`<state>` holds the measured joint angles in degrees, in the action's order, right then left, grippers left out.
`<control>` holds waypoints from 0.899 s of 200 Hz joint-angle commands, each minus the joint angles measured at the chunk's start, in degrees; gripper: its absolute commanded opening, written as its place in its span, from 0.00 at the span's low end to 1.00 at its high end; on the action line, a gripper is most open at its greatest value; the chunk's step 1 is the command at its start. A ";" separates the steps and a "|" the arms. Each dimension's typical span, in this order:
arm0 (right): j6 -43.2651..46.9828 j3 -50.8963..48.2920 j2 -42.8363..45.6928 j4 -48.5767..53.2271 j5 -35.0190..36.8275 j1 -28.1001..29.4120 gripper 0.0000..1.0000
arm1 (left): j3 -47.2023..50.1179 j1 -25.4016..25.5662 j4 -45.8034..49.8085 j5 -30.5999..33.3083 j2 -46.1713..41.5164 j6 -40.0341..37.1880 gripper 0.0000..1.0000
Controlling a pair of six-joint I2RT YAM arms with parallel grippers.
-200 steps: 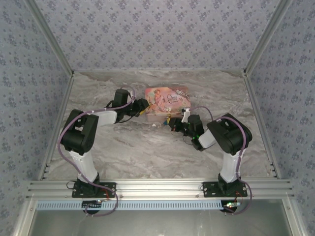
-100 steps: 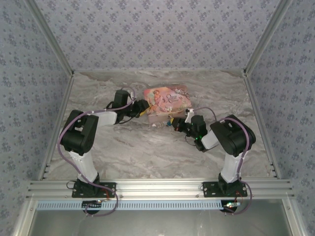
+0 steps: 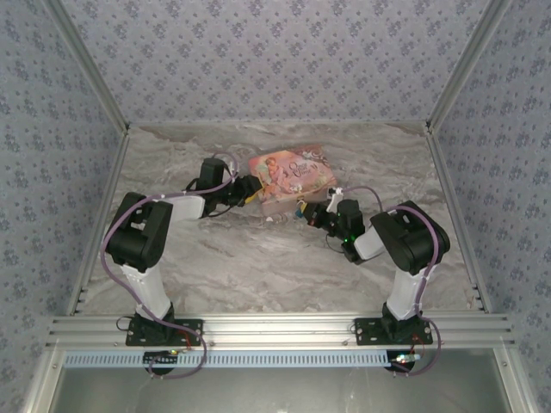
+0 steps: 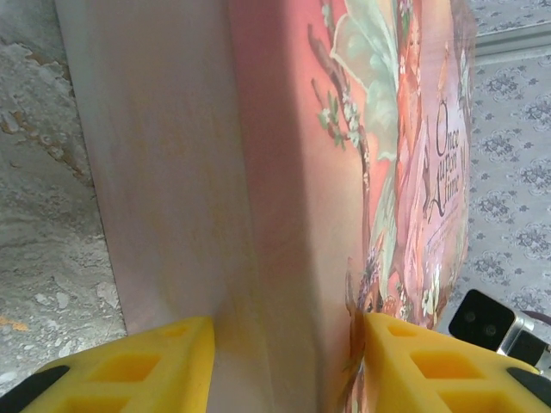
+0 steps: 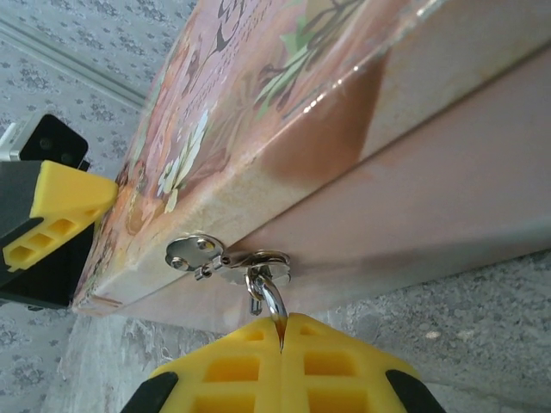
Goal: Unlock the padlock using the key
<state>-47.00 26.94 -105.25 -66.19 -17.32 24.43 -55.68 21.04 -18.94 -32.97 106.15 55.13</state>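
Silvery shackle of padlock [image 5: 272,303] touches closed right end effector [image 5: 280,327] | left end effector [image 4: 284,337] clamps pink box [image 4: 258,172]

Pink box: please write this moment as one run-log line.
left gripper: shut on pink box | right gripper: shut on silvery loop under latch

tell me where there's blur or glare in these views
left wrist: the pink illustrated rectangular box is so close its plain side is soft; right wrist: glare streak along its lid edge, silvery metal hasp sharp; top external: even light, no hard shadows
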 commanded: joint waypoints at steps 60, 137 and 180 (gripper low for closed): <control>-5.04 2.20 1.43 -5.35 4.96 -1.94 0.00 | 1.98 0.06 6.02 1.19 -0.24 -1.26 0.47; -8.40 1.45 0.32 -5.00 7.99 -2.77 0.00 | 2.68 0.06 6.02 1.55 0.02 -1.34 0.47; -8.81 2.85 -1.42 -5.19 6.24 -1.76 0.00 | 2.87 0.14 5.97 1.52 -0.26 -1.01 0.47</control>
<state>-54.70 27.59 -105.56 -67.33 -13.47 22.96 -54.89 21.39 -19.33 -33.23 105.82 55.13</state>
